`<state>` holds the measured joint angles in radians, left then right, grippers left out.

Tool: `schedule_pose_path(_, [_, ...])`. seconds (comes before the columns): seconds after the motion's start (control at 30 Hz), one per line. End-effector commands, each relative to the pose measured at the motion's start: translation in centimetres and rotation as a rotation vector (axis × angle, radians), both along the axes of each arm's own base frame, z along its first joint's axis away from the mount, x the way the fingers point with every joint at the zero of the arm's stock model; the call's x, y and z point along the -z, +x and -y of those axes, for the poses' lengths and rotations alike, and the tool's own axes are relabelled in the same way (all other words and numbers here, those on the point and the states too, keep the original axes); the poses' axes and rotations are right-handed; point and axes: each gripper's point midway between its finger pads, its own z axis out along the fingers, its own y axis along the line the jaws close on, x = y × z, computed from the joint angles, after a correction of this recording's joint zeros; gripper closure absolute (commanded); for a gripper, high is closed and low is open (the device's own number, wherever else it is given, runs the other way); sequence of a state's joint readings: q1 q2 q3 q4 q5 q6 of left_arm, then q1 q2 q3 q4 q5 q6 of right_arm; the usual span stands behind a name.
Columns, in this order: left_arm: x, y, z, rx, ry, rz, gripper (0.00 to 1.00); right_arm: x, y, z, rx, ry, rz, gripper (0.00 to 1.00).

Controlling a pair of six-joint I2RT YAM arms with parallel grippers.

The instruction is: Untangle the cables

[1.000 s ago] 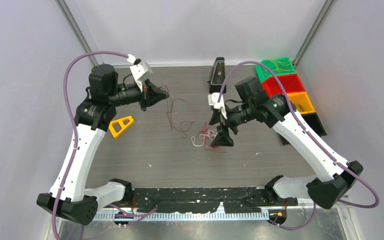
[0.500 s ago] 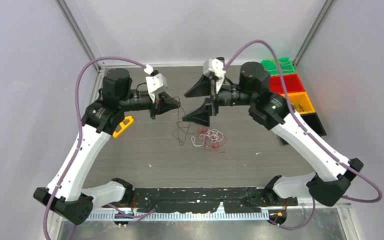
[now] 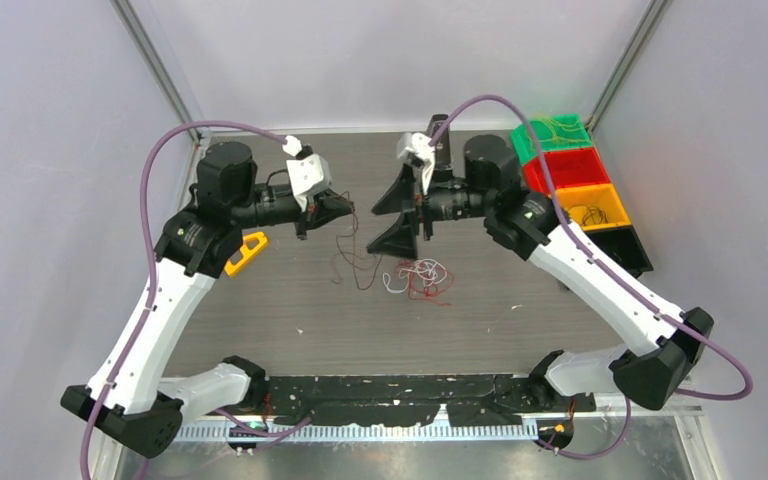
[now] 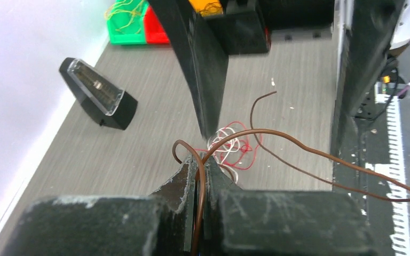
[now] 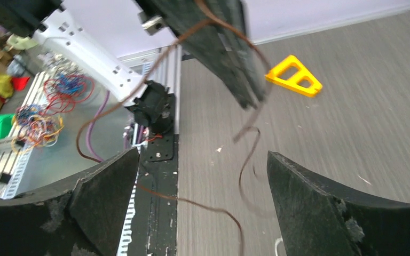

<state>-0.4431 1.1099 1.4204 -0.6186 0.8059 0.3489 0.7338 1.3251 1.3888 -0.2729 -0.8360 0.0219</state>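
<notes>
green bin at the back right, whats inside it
A loose curl of thin yellow wires lies inside the green bin. The floor under them is covered, so whether anything sits beneath them cannot be seen.

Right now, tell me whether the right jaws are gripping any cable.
No, the right jaws stand wide apart, and the brown cable hangs in front of their tips, touching neither.

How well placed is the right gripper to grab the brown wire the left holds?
Probably yes: the right gripper is open, facing the left gripper; the brown wire hangs between them, unobstructed.
</notes>
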Motion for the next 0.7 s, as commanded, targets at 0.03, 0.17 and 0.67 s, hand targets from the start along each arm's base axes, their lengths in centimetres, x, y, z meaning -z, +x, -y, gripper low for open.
schedule_pose_path(0.03, [0.9,0.9,-1.1,-0.06,0.048,0.101,1.0,-6.4,0.7,4.2,0.148,0.115,0.05,0.05])
schedule_pose_path(0.17, [1.7,1.3,-0.7,-0.05,0.074,0.117,1.0,-9.1,-0.3,2.7,0.137,0.18,0.077,0.05])
schedule_pose_path(0.67, [-2.0,-4.4,0.6,0.141,-0.01,0.143,1.0,-1.7,2.0,-2.0,0.159,-0.038,0.266,0.05])
